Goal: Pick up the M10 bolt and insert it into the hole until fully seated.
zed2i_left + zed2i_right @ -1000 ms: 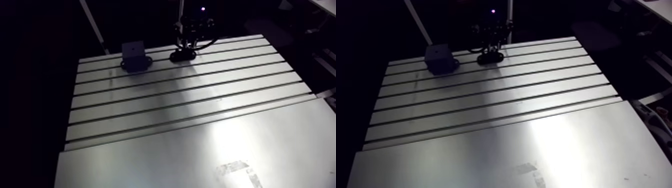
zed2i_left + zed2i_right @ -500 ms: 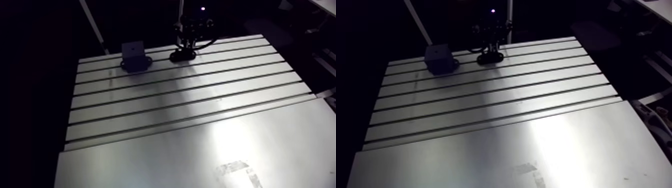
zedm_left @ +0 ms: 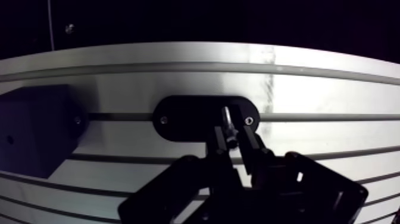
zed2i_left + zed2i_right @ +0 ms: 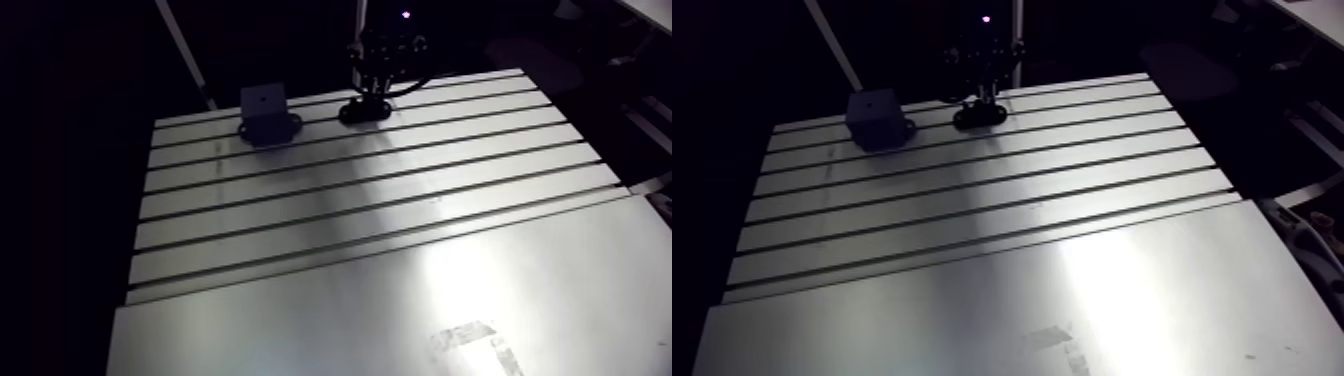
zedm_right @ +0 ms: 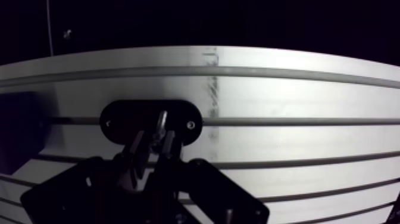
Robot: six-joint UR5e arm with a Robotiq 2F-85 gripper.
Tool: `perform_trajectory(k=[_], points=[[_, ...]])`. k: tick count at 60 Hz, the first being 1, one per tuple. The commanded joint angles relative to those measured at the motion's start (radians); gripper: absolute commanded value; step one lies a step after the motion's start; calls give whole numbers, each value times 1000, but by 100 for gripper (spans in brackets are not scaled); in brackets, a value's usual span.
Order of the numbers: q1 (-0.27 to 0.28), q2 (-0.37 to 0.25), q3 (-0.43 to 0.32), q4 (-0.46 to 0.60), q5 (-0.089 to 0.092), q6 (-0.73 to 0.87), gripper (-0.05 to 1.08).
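Slotted table point(image 3: 333, 95) bears a black oval plate point(image 3: 178, 116) over which the hand point(image 3: 231, 132) clamps the bolt point(image 3: 227, 117)

Catching glare all over the slotted table point(image 4: 350, 200), showing a scuffed pale patch point(image 4: 475, 340) on its smooth front sheet.

Far edge of the surface point(image 4: 400, 250)
A block point(image 4: 264, 112) sits far left; a plate point(image 4: 362, 111) lies just right of it (same slot), under the gripper point(image 3: 234, 134), bolt point(image 3: 228, 121) between its fingers.
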Motion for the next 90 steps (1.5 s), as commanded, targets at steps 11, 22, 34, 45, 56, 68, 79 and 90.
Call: perform_trajectory(k=[11, 22, 34, 45, 56, 68, 79, 90], points=[[3, -8, -6, 2, 2, 2, 92], [7, -13, -9, 0, 6, 3, 93], [9, -26, -26, 2, 13, 7, 96], [11, -52, -35, 4, 20, 10, 103], [25, -83, -100, 123, 25, 24, 107], [55, -82, -208, 306, 21, 68, 108], [85, -78, -317, 502, 18, 68, 108], [101, -66, -365, 575, 19, 71, 108]])
